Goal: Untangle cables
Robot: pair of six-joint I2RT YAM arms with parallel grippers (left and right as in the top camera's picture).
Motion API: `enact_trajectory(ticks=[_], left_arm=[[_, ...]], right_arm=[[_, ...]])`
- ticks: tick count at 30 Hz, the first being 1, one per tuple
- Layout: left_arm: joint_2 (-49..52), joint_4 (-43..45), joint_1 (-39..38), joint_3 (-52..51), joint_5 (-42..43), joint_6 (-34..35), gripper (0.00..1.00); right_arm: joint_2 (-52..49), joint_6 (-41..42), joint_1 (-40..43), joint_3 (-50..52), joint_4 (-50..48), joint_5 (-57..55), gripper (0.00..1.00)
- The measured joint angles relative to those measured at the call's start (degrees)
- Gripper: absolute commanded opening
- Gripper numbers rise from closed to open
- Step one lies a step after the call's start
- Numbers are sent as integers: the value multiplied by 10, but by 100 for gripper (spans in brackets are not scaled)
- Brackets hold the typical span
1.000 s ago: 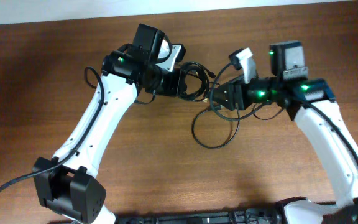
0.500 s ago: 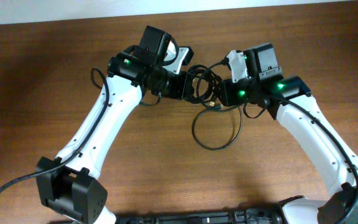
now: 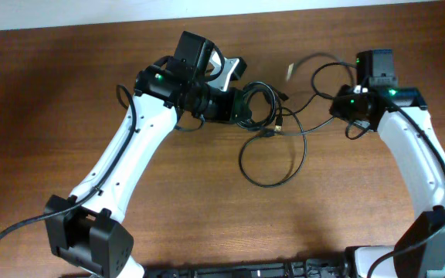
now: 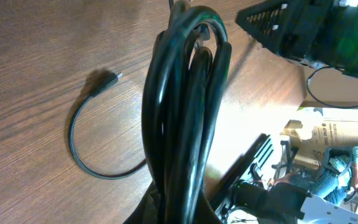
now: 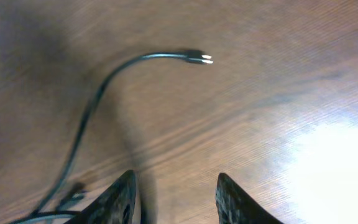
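Observation:
My left gripper [image 3: 246, 108] is shut on a thick bunch of the black cables [image 3: 261, 104], held above the middle of the table. In the left wrist view the bunch [image 4: 185, 112] rises straight out of the jaws [image 4: 179, 214]. One large loop [image 3: 273, 158] hangs down from it onto the wood, with a small plug [image 3: 273, 133] near the bunch. My right gripper [image 3: 335, 106] stands to the right of the bunch, apart from it. Its fingers [image 5: 176, 193] are spread with a dark cable between them. A thin cable with a plug end [image 5: 197, 59] runs past the outside of its left finger and arcs up in the overhead view [image 3: 323, 57].
The brown wooden table [image 3: 52, 93] ends at a white wall along the top. Both arm bases [image 3: 83, 235] stand at the front edge. The right arm's dark housing with a green light [image 4: 309, 31] sits close behind the bunch in the left wrist view.
My right arm has pulled back to the right, away from the bunch, and a cable end now arcs up between the two arms. The left gripper keeps its hold in place.

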State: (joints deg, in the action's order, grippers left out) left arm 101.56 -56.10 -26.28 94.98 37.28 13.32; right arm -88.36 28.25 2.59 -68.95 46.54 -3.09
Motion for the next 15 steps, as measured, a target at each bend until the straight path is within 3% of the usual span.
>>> enact_trajectory(ticks=[2, 4, 6, 8, 12, 15], left_arm=[[0, 0, 0, 0, -13, 0, 0], [0, 0, 0, 0, -36, 0, 0], [0, 1, 0, 0, -53, -2, 0], [0, 5, 0, 0, -67, -45, 0], [0, 2, -12, 0, -73, -236, 0], [0, 2, -24, 0, -73, -301, 0]], right_arm=[[0, 3, 23, 0, 15, -6, 62], [0, 4, 41, 0, 31, -8, 63], [0, -14, 46, 0, 34, 12, 72], [0, -110, 46, 0, 12, 125, 82], [0, -422, 44, 0, 17, 517, 83], [0, -487, 42, 0, 13, 589, 83]])
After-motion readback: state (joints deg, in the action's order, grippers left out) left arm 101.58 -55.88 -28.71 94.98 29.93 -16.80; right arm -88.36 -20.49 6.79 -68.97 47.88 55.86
